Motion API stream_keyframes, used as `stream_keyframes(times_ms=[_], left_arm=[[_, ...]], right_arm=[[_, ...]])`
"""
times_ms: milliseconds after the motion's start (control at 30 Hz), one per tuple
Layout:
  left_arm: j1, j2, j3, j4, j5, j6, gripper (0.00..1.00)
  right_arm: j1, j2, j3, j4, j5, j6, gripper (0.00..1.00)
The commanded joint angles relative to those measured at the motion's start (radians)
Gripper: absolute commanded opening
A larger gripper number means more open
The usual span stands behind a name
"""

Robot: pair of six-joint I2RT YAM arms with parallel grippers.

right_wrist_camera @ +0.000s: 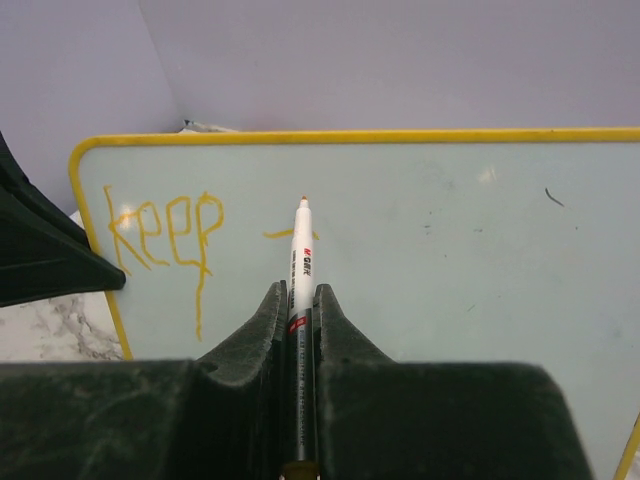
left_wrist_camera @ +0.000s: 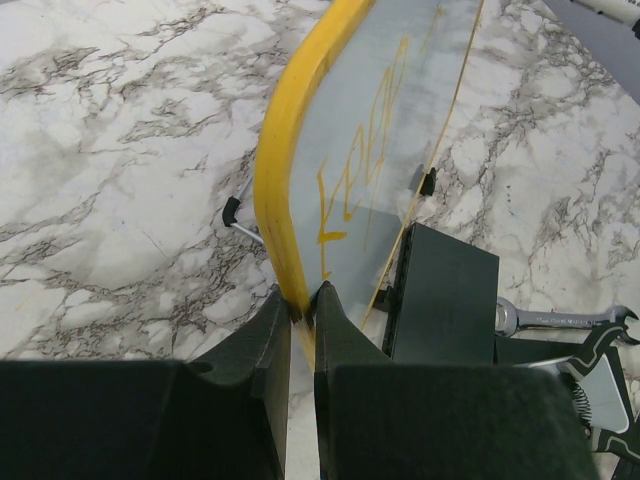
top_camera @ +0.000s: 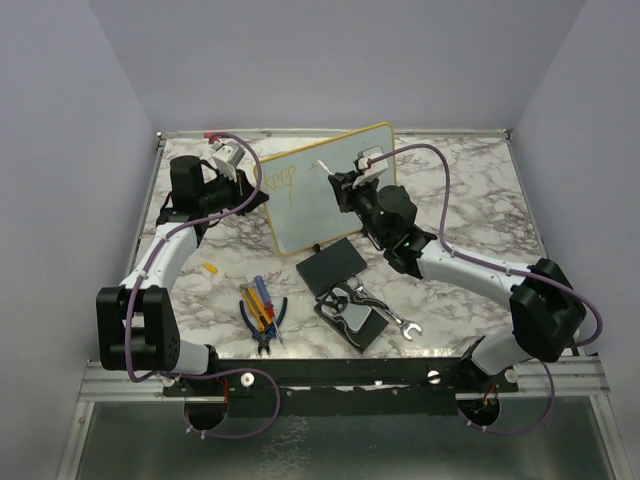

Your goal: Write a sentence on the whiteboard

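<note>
Top view: the whiteboard [top_camera: 310, 205] stands propped on the bench [top_camera: 470, 200], with the left end effector [top_camera: 243, 180] at its left edge and the right end effector [top_camera: 345, 182] before its face. Left wrist view: the left end effector [left_wrist_camera: 302, 303] is clamped on the yellow frame [left_wrist_camera: 285, 170]. The board is judged light, stiff and glossy, liable to slide under pen pressure, so the frame is the sound hold. Right wrist view: the right end effector [right_wrist_camera: 302, 300] is closed on the marker [right_wrist_camera: 300, 255] mid-barrel, its tip just right of the sentence [right_wrist_camera: 160, 235], which so far reads "keep" plus one stroke.
</note>
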Motion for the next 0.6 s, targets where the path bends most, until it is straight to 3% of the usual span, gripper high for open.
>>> stream_keyframes(times_ms=[0,567], left_arm=[[-0.021,0.023,-0.005,-0.076,-0.018,0.045,0.0],[-0.021,0.021,-0.004,-0.075,-0.014,0.046,0.0]], right_arm=[[0.001,0.036,0.057,0.019,-0.038,-0.032,0.01],[0.001,0.099,0.088,-0.01,0.0,-0.032,0.01]])
